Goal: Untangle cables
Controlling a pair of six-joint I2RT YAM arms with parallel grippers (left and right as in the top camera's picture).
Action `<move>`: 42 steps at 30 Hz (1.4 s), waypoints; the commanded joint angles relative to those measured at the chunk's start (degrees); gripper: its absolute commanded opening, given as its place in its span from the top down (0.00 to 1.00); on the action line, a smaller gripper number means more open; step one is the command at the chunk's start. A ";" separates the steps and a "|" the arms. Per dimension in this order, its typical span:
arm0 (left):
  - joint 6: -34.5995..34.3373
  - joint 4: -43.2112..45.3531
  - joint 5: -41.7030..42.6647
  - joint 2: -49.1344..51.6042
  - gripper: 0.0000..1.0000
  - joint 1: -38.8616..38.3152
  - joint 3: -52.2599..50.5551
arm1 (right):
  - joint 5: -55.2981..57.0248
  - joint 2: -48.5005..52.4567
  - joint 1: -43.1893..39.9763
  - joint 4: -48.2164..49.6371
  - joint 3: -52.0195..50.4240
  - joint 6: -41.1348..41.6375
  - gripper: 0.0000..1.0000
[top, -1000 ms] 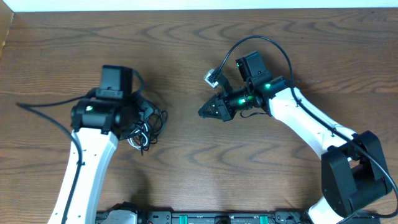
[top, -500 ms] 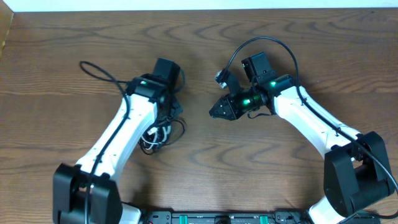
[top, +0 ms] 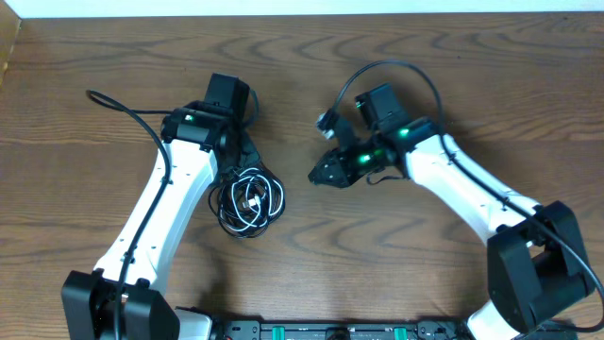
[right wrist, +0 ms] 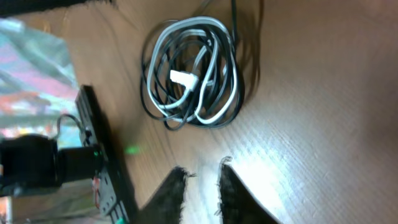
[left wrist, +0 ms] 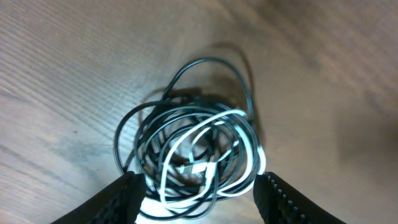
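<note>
Now | cables (top: 251, 201): loose coil | just beyond spread left hand (top: 240, 159), untouched

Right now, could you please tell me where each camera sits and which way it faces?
Overhead: above the table, looking straight down; left arm and right arm show.
Left wrist: looks down on the cables; its open end effector frames them.
Right wrist: faces the cables across the table; its end effector shows.
Shared: the cables.
</note>
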 commanded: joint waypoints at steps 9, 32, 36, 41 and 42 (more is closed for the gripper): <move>6.49 -0.33 -0.24 4.90 0.42 3.15 -6.10 | 23.93 0.83 14.29 3.91 0.04 24.74 0.76; 16.63 3.37 17.27 18.91 0.86 11.21 -6.19 | 25.94 13.81 22.93 15.80 0.00 36.94 0.75; 16.63 4.02 17.29 18.91 0.91 11.21 -6.21 | 26.18 14.91 22.97 17.11 0.00 39.41 0.79; 16.61 4.50 17.70 18.91 0.91 11.21 -6.47 | 27.50 16.04 22.97 17.86 0.00 40.52 0.86; 16.63 4.50 17.70 18.91 0.91 11.21 -6.51 | 27.65 16.04 22.97 17.99 0.00 40.50 0.88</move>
